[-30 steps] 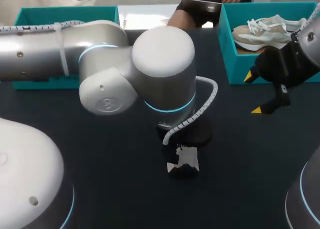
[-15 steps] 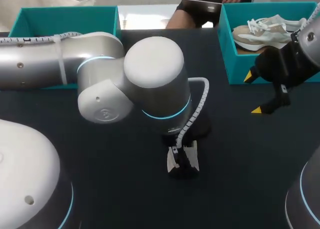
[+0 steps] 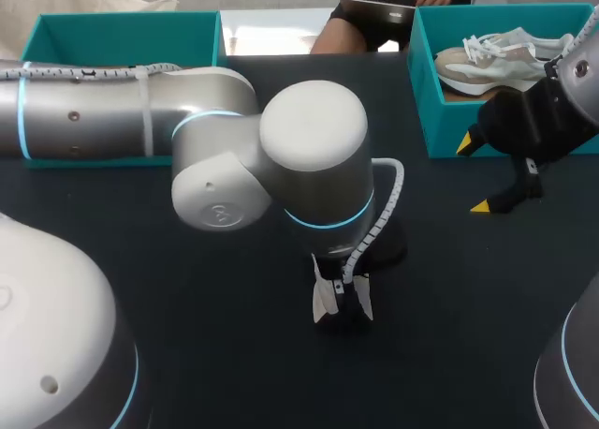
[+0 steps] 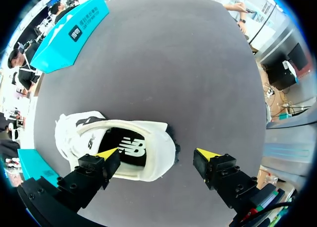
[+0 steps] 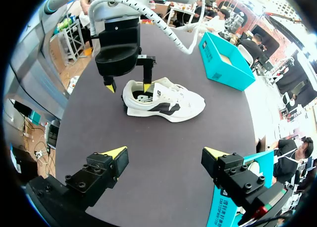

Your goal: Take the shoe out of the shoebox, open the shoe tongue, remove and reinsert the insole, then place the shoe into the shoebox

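The left gripper (image 4: 157, 153) stands wide open over the heel of the white shoe (image 4: 81, 133), holding nothing. The right gripper (image 5: 164, 151) hangs open and empty beside the teal shoebox (image 3: 438, 122).

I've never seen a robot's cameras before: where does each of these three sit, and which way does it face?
Head view: above and behind the robot, looking down on the table; the left arm hides much of the shoe, the right gripper hangs by a shoebox.
Left wrist view: on the left wrist, looking down past the open left gripper at the shoe.
Right wrist view: on the right wrist, looking across the table past the open right gripper at the shoe and left gripper.
Shared: all three show the shoe.
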You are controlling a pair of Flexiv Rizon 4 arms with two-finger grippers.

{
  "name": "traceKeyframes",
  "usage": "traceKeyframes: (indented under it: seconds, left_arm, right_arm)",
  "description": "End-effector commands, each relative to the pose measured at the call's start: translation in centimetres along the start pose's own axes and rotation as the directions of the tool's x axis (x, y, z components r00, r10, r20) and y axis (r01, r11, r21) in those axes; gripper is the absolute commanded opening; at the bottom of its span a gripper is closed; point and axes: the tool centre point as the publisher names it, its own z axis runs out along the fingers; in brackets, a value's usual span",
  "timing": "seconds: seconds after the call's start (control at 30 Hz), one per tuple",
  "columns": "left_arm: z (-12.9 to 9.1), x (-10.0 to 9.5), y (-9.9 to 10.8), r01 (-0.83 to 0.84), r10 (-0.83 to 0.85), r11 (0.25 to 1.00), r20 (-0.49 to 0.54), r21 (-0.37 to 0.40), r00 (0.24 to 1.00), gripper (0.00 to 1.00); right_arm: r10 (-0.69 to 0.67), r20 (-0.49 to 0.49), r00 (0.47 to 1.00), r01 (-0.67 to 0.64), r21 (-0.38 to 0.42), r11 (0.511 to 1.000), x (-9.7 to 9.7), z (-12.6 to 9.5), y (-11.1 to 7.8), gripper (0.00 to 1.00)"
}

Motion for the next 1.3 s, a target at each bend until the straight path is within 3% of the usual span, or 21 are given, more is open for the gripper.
traceKeyframes:
  seconds: [0.03, 0.23, 0.43, 0.7, 0.8, 0.87, 0.9, 1.13, 1.3]
  left_arm:
    - [1.1, 0.1, -0.4, -0.004, 0.004, 1.000, -0.002, -0.016, 1.000, 1.00]
    - [2.6, 0.2, 0.2, 0.003, -0.005, 0.997, -0.019, -0.074, 1.000, 0.91]
    - [4.2, 0.7, -0.1, -0.026, 0.023, 0.990, -0.020, -0.142, 1.000, 0.92]
    - [5.2, 0.8, -0.3, -0.035, 0.030, 0.984, -0.030, -0.177, 0.999, 0.89]
    - [5.1, 0.8, 0.1, -0.031, 0.025, 0.983, -0.035, -0.179, 0.999, 0.76]
    - [5.0, 0.8, 0.4, -0.025, 0.018, 0.984, -0.042, -0.179, 0.999, 0.47]
    - [4.9, 0.8, 0.6, -0.022, 0.014, 0.984, -0.043, -0.178, 0.999, 0.46]
    - [4.5, 0.8, 1.6, -0.011, 0.002, 0.985, -0.056, -0.170, 0.998, 0.46]
    - [4.2, 0.8, 1.8, -0.009, -0.001, 0.986, -0.060, -0.164, 0.998, 0.56]
  right_arm:
    - [0.001, -0.001, 1.000, -0.001, 0.003, 1.000, -0.1, 0.1, 0.1, 1.00]
    - [0.001, -0.001, 1.000, -0.001, 0.003, 1.000, -0.1, 0.1, 0.1, 1.00]
    - [0.001, -0.001, 1.000, -0.001, 0.003, 1.000, -0.1, 0.1, 0.1, 1.00]
    - [0.001, -0.001, 1.000, -0.001, 0.003, 1.000, -0.1, 0.1, 0.1, 1.00]
    - [0.001, -0.001, 1.000, -0.001, 0.003, 1.000, -0.1, 0.1, 0.1, 1.00]
    - [0.001, -0.001, 1.000, -0.001, 0.003, 1.000, -0.1, 0.1, 0.1, 1.00]
    - [0.001, -0.001, 1.000, -0.001, 0.003, 1.000, -0.1, 0.1, 0.1, 1.00]
    - [0.001, -0.001, 1.000, -0.001, 0.003, 1.000, -0.1, 0.1, 0.1, 1.00]
    - [0.001, -0.001, 1.000, -0.001, 0.003, 1.000, -0.1, 0.1, 0.1, 1.00]
